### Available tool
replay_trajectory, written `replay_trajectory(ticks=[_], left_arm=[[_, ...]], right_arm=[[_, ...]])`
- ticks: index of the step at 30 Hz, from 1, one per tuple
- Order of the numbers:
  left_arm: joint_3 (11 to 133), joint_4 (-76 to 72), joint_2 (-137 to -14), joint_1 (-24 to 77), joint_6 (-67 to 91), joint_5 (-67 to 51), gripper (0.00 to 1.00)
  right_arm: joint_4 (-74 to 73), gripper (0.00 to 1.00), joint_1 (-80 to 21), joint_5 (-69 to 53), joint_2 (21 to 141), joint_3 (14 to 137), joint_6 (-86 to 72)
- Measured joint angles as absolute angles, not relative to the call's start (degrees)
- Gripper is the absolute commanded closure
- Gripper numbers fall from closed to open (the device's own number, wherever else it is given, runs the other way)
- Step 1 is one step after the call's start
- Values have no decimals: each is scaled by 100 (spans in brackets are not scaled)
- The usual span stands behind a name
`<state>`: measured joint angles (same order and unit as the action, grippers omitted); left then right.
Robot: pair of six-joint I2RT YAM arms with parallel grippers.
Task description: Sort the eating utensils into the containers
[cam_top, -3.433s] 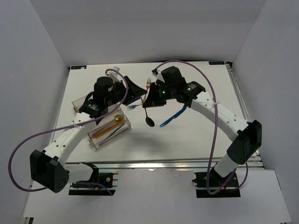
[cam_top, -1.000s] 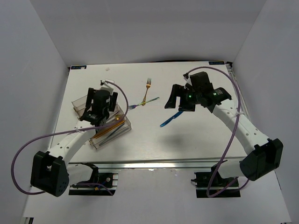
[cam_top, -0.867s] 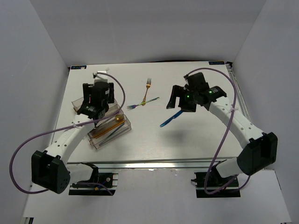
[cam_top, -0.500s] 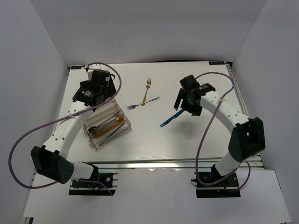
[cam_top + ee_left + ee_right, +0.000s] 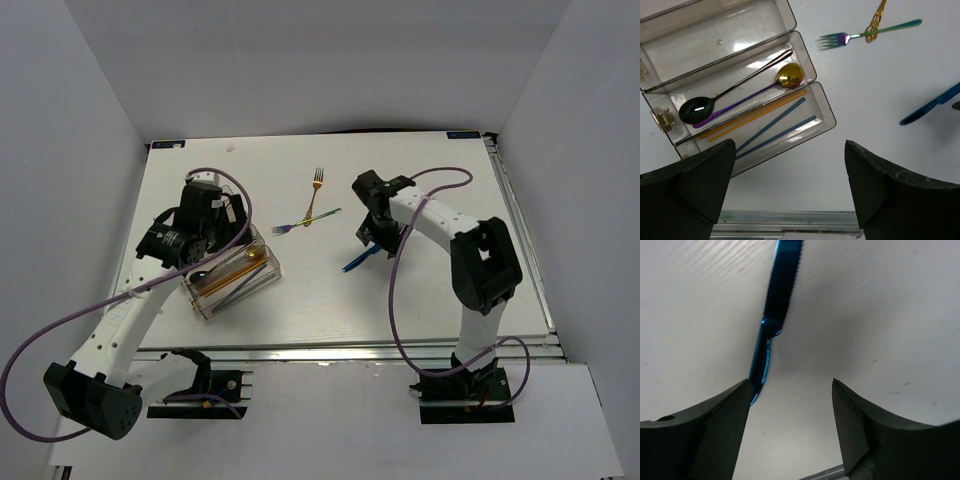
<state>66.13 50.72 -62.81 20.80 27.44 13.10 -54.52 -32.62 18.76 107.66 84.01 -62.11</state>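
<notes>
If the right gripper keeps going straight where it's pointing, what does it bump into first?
Most likely the table, with the blue knife right beside one finger of the open right gripper. The knife's end lies so close to that finger that it could get hit first; depth is hard to judge.

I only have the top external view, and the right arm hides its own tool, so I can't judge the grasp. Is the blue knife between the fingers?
Observer: Barely. The right wrist view shows the right tool open, with the blue knife running down to the inner edge of the finger on that view's left, not centred.
Operator: Which end is that?
Observer: The handle; the serrated blade points away from the tool.
Operator: And what is in the tray?
Observer: The left wrist view shows a black spoon and a gold-bowled spoon sharing one compartment, with thin orange sticks and blue sticks in the next.
</notes>
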Motion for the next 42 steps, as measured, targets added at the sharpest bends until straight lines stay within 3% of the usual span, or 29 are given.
replay_trajectory(ticks=[6, 17, 33, 38, 40, 42], left_arm=[[6425, 5116, -6215, 2084, 2683, 1035, 2], [6195, 5098, -6069, 2309, 2698, 655, 2], [6156, 5105, -6189, 2606, 2604, 812, 2], [6224, 5135, -6272, 2606, 2589, 864, 2], [6276, 5144, -6285, 2606, 2578, 886, 2], [6294, 5144, -6285, 2606, 2571, 919, 2]], right_arm=[[-5653, 36, -3662, 2080, 11439, 9028, -6768], [-5371, 41, -3675, 2095, 11911, 8873, -7192], [-5046, 73, -3675, 1664, 11880, 8678, -7557], [-4877, 89, -3684, 1562, 11749, 8427, -7640], [-4661, 90, -3695, 1492, 11618, 8154, -7686], [-4464, 100, -3715, 1452, 11480, 7926, -7747]])
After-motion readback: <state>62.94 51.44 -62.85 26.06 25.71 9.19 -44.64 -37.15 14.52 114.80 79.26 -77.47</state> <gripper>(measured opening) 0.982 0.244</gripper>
